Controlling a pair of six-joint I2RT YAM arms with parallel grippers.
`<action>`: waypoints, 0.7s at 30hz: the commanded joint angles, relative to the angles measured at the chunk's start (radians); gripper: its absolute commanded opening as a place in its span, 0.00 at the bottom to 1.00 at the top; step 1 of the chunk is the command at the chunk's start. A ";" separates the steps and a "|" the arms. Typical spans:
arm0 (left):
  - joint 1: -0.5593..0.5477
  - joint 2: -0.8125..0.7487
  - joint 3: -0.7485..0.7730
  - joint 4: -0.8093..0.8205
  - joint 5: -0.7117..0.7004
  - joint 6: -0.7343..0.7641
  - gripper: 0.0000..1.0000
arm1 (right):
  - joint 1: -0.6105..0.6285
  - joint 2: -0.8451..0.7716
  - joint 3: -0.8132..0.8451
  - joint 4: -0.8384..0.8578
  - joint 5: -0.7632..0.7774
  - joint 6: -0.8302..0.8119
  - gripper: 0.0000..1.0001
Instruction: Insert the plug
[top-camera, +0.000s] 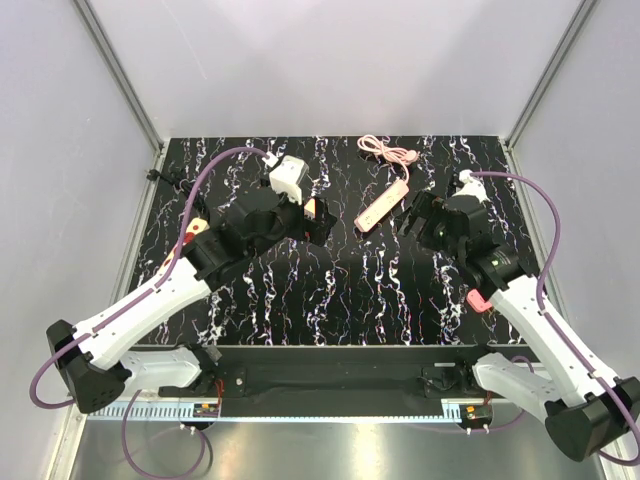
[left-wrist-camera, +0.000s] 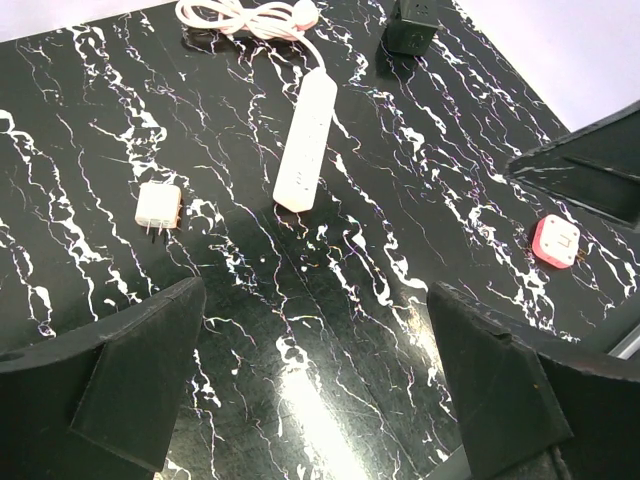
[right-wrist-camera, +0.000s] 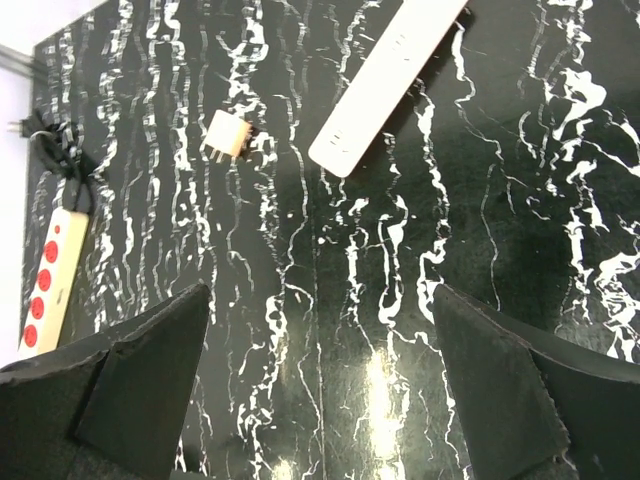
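From above, my left claw (top-camera: 308, 222) hangs just beside the plug (top-camera: 317, 209), which lies on the table (top-camera: 340, 290) a little short of the pink power strip (top-camera: 383, 205). My right claw (top-camera: 415, 214) hovers near the strip's other side. With both arms this close, I judge they could knock together over it.

Through my left wrist camera, my left claw (left-wrist-camera: 315, 295) is spread wide and empty. The plug (left-wrist-camera: 158, 208) lies flat off to one side, apart from the strip (left-wrist-camera: 305, 140). Coming straight down, I'd miss it or clip an edge and send it skidding.

Through my right wrist camera, my right claw (right-wrist-camera: 320, 295) is also spread and holds nothing. The strip (right-wrist-camera: 385, 85) lies loose, so pushing the plug (right-wrist-camera: 228, 135) in could shove it away unless I brace it. The beige strip (right-wrist-camera: 48, 280) at the edge could tempt me to the wrong socket.
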 joint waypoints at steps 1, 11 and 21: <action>-0.013 -0.013 0.029 0.048 -0.042 0.012 0.99 | 0.004 0.016 0.010 0.019 0.078 0.035 1.00; -0.047 -0.014 0.031 0.038 -0.126 0.045 0.99 | -0.028 0.301 0.118 0.145 0.506 -0.147 1.00; -0.059 0.002 0.029 0.037 -0.125 0.039 0.99 | -0.345 0.949 0.565 0.147 0.465 -0.195 1.00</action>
